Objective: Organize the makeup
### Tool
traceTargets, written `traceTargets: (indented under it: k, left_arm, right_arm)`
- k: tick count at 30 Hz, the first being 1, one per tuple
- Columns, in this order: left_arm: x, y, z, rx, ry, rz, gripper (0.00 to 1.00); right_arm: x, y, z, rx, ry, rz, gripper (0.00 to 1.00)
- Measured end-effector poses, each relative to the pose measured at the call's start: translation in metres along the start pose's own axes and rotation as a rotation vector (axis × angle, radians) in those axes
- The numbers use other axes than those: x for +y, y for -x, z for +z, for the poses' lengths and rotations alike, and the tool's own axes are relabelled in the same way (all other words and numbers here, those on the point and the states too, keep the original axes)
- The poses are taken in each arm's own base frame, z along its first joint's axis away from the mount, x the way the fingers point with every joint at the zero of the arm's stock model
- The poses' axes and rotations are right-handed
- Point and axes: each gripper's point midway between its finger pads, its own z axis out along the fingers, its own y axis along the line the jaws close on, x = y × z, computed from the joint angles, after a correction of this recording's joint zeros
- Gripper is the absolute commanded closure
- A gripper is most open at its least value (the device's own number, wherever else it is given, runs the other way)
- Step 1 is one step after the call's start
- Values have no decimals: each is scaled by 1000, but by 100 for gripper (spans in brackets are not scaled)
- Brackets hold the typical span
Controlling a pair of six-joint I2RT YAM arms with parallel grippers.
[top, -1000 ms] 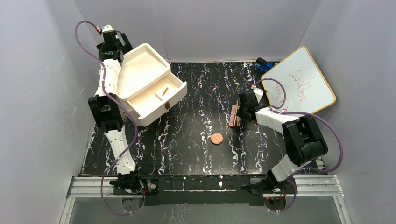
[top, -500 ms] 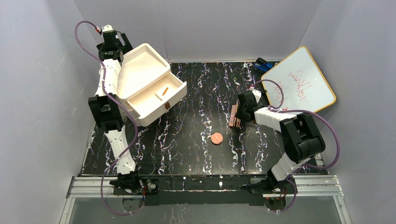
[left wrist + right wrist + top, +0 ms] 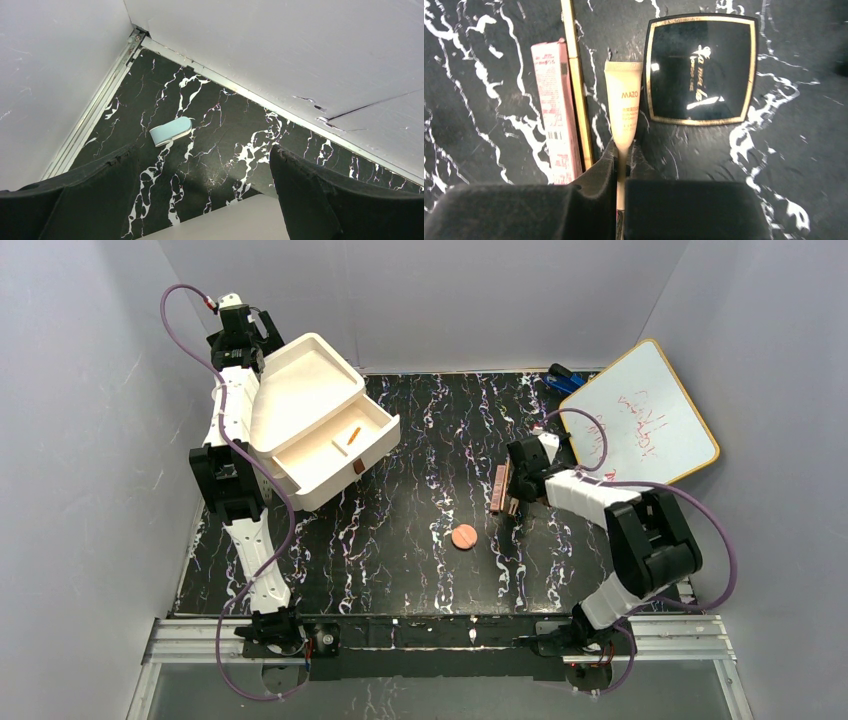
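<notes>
My right gripper [image 3: 516,486] [image 3: 623,152] is shut on the narrow end of a cream tube [image 3: 623,107] that lies on the black marble table. Left of the tube lie a slim gold stick [image 3: 578,90] and a pink box [image 3: 555,110]; right of it lies the dark square compact [image 3: 700,67]. In the top view these form one cluster [image 3: 497,488]. The copper-brown disc [image 3: 464,536] lies alone nearer the front. My left gripper [image 3: 236,328] [image 3: 205,200] is open and empty behind the white drawer box [image 3: 305,400]. The white palette is not in view.
The box's top drawer [image 3: 335,445] is pulled out, with an orange stick [image 3: 353,434] inside. A whiteboard [image 3: 645,420] with red writing leans at the back right, with a blue object [image 3: 560,377] beside it. A light-blue item [image 3: 171,131] lies by the back-left wall.
My right arm has shifted slightly while the gripper stays at the sticks. The left arm has not moved.
</notes>
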Motion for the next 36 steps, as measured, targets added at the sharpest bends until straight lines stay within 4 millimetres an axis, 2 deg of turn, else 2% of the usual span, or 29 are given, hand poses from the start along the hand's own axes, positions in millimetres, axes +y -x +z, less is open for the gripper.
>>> traceTargets:
  k: [2, 4, 6, 10, 13, 16, 20, 24, 26, 29, 32, 36]
  left_arm:
    - [0, 0, 0, 0, 0, 0, 1]
    - [0, 0, 0, 0, 0, 0, 1]
    - [0, 0, 0, 0, 0, 0, 2]
    - [0, 0, 0, 0, 0, 0, 1]
    - [0, 0, 0, 0, 0, 1, 1]
    - [-1, 0, 0, 0, 0, 1, 1]
    - [-3, -1, -1, 1, -4, 5, 2]
    - [-5, -1, -1, 1, -7, 9, 2]
    - [-6, -1, -1, 1, -7, 10, 2]
    - [-6, -1, -1, 2, -8, 14, 2]
    - [-7, -1, -1, 3, -11, 17, 2]
    - [-9, -3, 1, 6, -13, 19, 1]
  right_arm:
    - [-1, 2, -12, -9, -19, -30, 99]
    - [10, 18, -34, -55, -4, -58, 99]
    - [35, 49, -66, -145, 59, -63, 99]
    - [101, 117, -141, -336, 249, -20, 99]
    - [142, 147, -186, -425, 384, 15, 99]
    - [178, 158, -212, -462, 482, 37, 99]
    - [233, 154, -216, -450, 575, 60, 99]
    - [296, 123, -212, -387, 665, 53, 99]
    - [329, 107, -215, -358, 715, 47, 99]
    - [367, 89, -225, -330, 783, 44, 99]
    - [393, 76, -240, -314, 841, 54, 99]
    - [405, 70, -254, -306, 878, 83, 99]
